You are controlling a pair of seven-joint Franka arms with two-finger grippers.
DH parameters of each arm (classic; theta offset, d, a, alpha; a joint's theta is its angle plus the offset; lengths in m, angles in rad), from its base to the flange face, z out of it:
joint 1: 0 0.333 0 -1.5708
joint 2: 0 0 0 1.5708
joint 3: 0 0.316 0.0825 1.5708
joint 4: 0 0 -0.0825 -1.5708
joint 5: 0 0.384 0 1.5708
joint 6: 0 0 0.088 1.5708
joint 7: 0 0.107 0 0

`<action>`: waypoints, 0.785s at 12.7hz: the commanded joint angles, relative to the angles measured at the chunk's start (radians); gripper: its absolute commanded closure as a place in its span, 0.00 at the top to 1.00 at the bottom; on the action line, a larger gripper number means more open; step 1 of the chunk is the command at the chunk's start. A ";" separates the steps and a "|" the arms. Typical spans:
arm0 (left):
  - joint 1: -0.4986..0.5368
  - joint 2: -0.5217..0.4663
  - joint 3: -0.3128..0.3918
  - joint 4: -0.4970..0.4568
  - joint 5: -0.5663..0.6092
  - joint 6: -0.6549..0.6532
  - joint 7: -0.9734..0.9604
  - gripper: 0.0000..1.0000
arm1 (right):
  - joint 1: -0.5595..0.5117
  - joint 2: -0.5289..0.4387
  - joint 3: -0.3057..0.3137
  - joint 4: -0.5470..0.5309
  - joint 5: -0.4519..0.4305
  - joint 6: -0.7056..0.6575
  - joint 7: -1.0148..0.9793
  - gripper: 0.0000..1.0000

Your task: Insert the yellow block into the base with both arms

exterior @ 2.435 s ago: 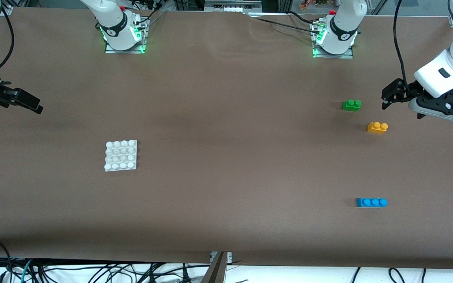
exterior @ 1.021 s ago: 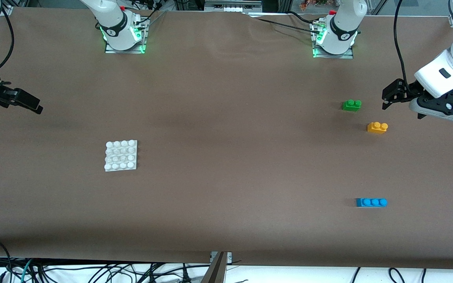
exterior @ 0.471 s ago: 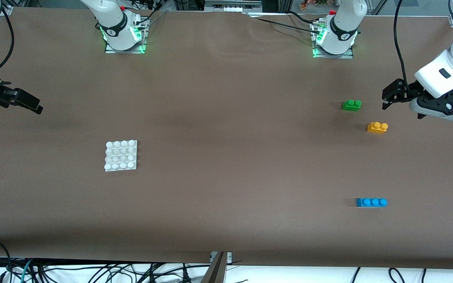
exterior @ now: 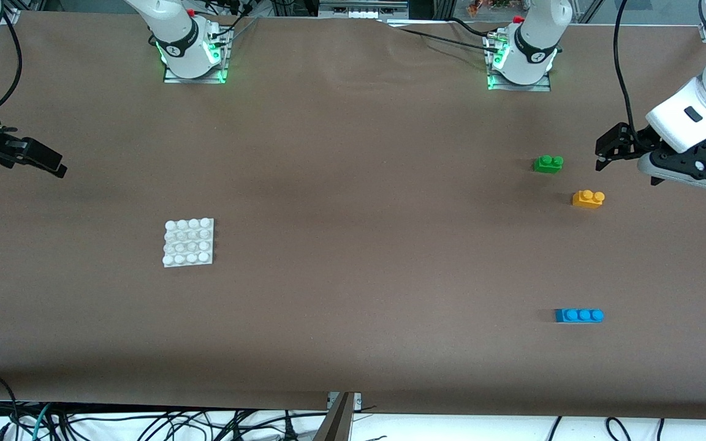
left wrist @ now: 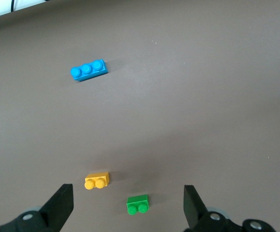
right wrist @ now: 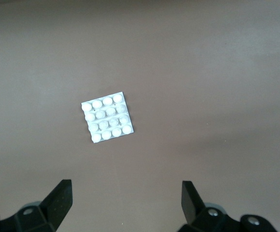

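The yellow block (exterior: pixel 588 199) lies at the green brick's (exterior: pixel 548 163) four o'clock, the base (exterior: pixel 188 242) well apart. Both jaws gape empty: left gripper (exterior: pixel 611 150) should drop squarely astride the block, avoiding green, while right gripper (exterior: pixel 37 160) goes to steady the base.

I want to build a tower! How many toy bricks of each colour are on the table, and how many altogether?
Small orange-yellow plastic two-stud brick: 1
Small green plastic two-stud brick: 1
Longer blue plastic three-stud brick: 1
Flat square white plastic studded base plate: 1
Total: 4
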 commanded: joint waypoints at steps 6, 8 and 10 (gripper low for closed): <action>0.004 -0.005 -0.003 0.001 -0.009 -0.004 0.002 1.00 | -0.001 -0.013 0.006 -0.011 -0.012 0.001 0.013 1.00; 0.004 -0.004 -0.003 0.001 -0.009 -0.004 0.002 1.00 | -0.001 -0.013 0.006 -0.011 -0.012 0.001 0.015 1.00; 0.004 -0.005 -0.003 0.001 -0.009 -0.006 0.002 1.00 | -0.004 -0.009 0.002 -0.011 -0.003 0.006 0.013 1.00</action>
